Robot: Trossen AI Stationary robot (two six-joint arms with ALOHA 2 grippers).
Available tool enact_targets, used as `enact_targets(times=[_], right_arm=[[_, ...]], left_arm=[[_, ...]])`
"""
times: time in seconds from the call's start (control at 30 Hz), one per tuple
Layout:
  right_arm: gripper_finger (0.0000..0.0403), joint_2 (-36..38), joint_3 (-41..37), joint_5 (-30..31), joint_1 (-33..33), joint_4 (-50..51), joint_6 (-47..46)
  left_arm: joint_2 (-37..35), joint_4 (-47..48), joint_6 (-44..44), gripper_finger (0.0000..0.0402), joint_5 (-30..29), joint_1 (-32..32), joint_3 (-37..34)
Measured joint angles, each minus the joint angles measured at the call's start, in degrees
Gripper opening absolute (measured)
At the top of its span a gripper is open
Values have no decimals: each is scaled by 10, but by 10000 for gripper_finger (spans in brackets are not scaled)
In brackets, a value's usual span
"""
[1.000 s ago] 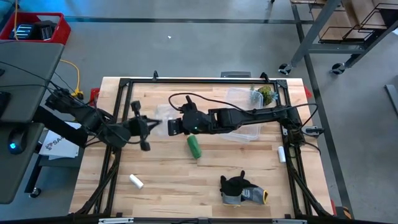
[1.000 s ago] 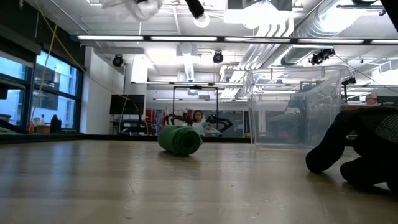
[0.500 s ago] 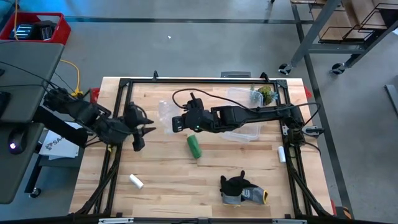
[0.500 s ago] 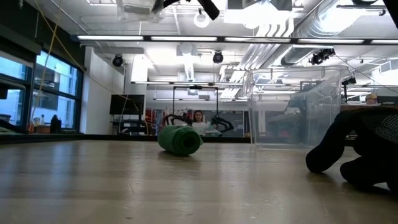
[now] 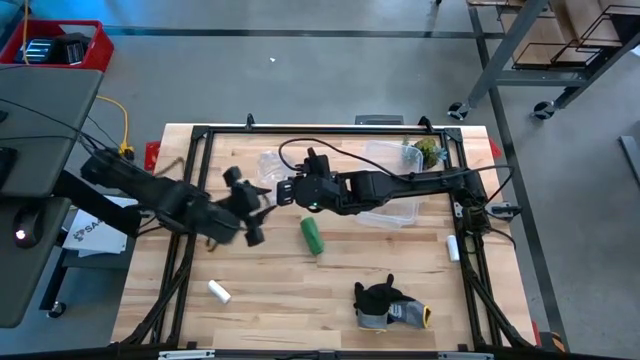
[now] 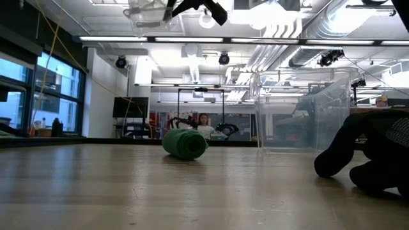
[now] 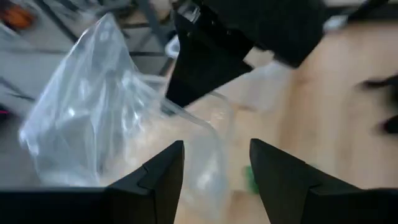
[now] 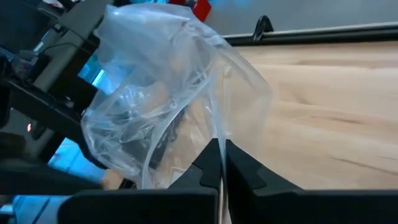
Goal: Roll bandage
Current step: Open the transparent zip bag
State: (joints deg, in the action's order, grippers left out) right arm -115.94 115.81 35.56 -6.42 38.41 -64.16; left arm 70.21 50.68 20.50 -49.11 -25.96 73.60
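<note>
The compact bright green fabric bandage roll point(image 5: 312, 235) lies on the wooden bench point(image 5: 300, 290), below both grippers (untouched). The right gripper point(image 8: 219, 167) has its jaws clamped on a clear plastic bag point(image 8: 168, 93). The left gripper point(image 7: 214, 163), jaws apart, has moved in toward the bag since a second ago.

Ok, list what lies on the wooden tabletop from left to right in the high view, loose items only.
White cylinder → green bandage roll → dark grey glove → small white item by the right frame rail.
</note>
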Motion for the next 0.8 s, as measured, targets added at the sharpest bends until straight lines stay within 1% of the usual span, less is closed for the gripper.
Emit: enact_targets(times=[0.07,0.13,0.17,0.33,0.43,0.5,0.6,0.67,0.73,0.77,0.8], right_arm=[[0,0,0,-14,0,1,-1],[0,0,0,-22,0,2,-5],[0,0,0,-24,0,4,-8],[0,0,0,-30,0,-1,-19],[0,0,0,-38,1,0,-18],[0,0,0,-45,0,1,-13],[0,0,0,-56,0,-1,-9],[0,0,0,-61,-1,-1,-7],[0,0,0,-66,-1,-1,-7],[0,0,0,-65,-2,-1,-8],[0,0,0,-64,-3,-1,-12]], left_arm=[[25,-1,-27,180,-22,7,0],[42,-11,-40,180,-26,12,0],[51,-12,-41,180,-33,13,0],[92,-9,-31,180,-105,22,0],[104,-7,-23,179,-115,31,0],[107,-9,-22,171,-125,30,0],[101,-8,-36,139,-144,26,0],[94,-8,-50,96,-140,29,0],[90,-6,-54,38,-122,37,0],[87,-6,-52,20,-111,40,0],[85,-8,-49,12,-101,43,0]])
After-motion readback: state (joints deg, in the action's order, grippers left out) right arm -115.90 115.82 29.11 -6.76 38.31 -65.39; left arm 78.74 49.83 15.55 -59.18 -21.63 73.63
